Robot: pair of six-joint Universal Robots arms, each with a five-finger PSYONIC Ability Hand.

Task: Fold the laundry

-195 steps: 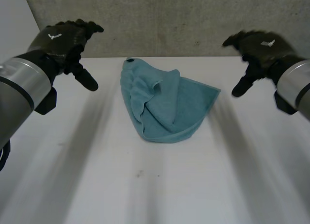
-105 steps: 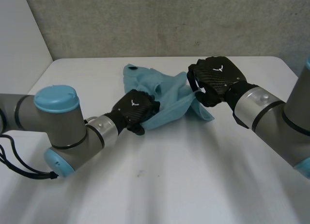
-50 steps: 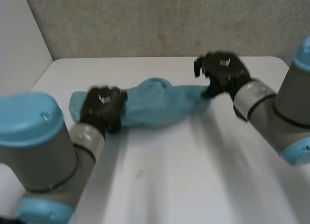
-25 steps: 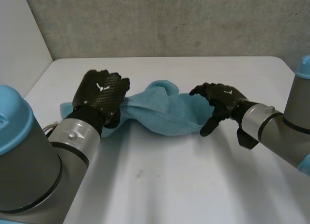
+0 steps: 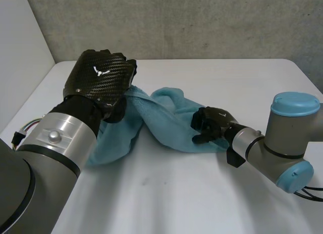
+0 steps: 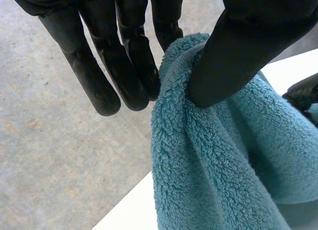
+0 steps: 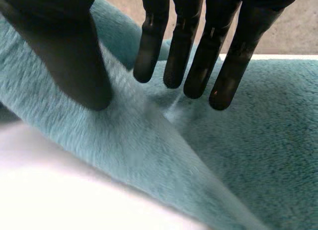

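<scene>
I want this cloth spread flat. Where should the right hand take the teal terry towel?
Probably the teal terry towel's low end on the table, from above: a fold ridge stands between the right hand's thumb and fingers, while the left hand pinches the raised end.

No words or numbers can be read anywhere. One sign is a small white winged emblem (image 5: 99,71) on the back of the left hand (image 5: 103,87). A fainter white mark (image 5: 220,112) sits on the back of the right hand (image 5: 211,124).
</scene>
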